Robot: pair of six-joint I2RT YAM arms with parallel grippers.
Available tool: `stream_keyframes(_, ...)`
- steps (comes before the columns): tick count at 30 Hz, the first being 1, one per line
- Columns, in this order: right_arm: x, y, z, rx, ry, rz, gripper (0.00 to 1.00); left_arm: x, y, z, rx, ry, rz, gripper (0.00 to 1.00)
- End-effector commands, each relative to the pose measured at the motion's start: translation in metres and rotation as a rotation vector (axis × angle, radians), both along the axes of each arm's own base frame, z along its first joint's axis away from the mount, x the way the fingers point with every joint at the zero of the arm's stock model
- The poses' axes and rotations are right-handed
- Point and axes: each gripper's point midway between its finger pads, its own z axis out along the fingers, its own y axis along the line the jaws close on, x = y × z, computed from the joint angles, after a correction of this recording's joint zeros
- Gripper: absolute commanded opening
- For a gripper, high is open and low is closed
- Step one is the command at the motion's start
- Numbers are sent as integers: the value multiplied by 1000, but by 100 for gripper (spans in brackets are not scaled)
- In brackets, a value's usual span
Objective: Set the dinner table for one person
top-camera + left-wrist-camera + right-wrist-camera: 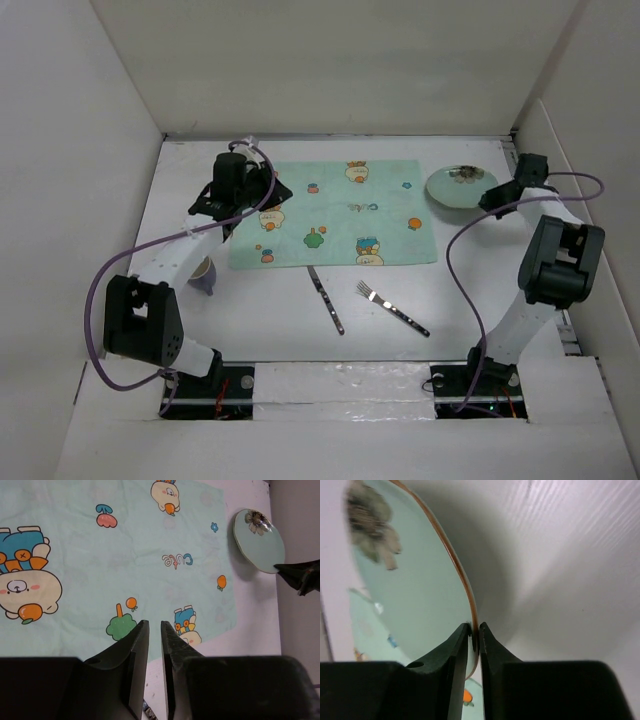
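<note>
The white dinner table [270, 330] carries a mint-green cartoon placemat [330, 215] at its middle. My right gripper [492, 196] is shut on the rim of a pale green plate [455, 186] with a flower print, at the placemat's far right corner. In the right wrist view the fingers [461, 645] pinch the plate's brown-edged rim [455, 565], and the plate is tilted up. My left gripper [278, 190] hovers over the placemat's left edge. In the left wrist view [154, 624] its jaws are empty with only a narrow slit between them, above the placemat [100, 570].
A knife [326, 298] and a fork [392, 306] lie on the table in front of the placemat. A lavender cup [205, 275] sits by the left arm. White walls enclose the table on three sides. The plate [259, 540] and right gripper [301, 575] show in the left wrist view.
</note>
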Motion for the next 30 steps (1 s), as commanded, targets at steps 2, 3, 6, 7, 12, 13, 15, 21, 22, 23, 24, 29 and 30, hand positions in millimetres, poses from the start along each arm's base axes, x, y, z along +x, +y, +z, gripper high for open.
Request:
stream_keyframes(2,17,-16,117,-138,-376,125,0,5,-9,45,-19,-102,-49,13)
stream_keyframes(3,12,-7,142,-142,-444,161,0,2,-12,43,-12,-85,-59,13)
stream_keyframes(6,-2,8,170,-137,-553,219,0,3,-15,56,-9,-109,-62,12)
stream_keyframes(7,-4,13,176,-135,-577,238,0,3,-15,58,-11,-114,-62,12)
stream_keyframes(12,-23,51,201,-48,-710,375,0,2,-8,74,21,-144,-39,12)
stream_keyframes(13,-27,61,207,-37,-740,398,0,3,-6,82,25,-160,-32,12)
stream_keyframes(15,-28,94,222,-5,-807,489,0,2,-4,88,33,-170,-23,13)
stream_keyframes(21,-14,197,206,156,-802,738,0,-3,3,103,48,-194,-2,17)
stream_keyframes(22,-12,211,203,173,-800,764,0,-4,5,103,55,-196,0,18)
stream_keyframes(23,-10,234,207,192,-814,815,0,-6,7,107,58,-205,8,19)
stream_keyframes(24,-3,245,190,230,-777,823,0,-9,9,105,63,-199,9,20)
stream_keyframes(29,14,303,172,302,-738,906,0,-20,14,97,77,-184,16,21)
stream_keyframes(30,20,311,167,324,-725,911,0,-23,15,96,77,-181,16,21)
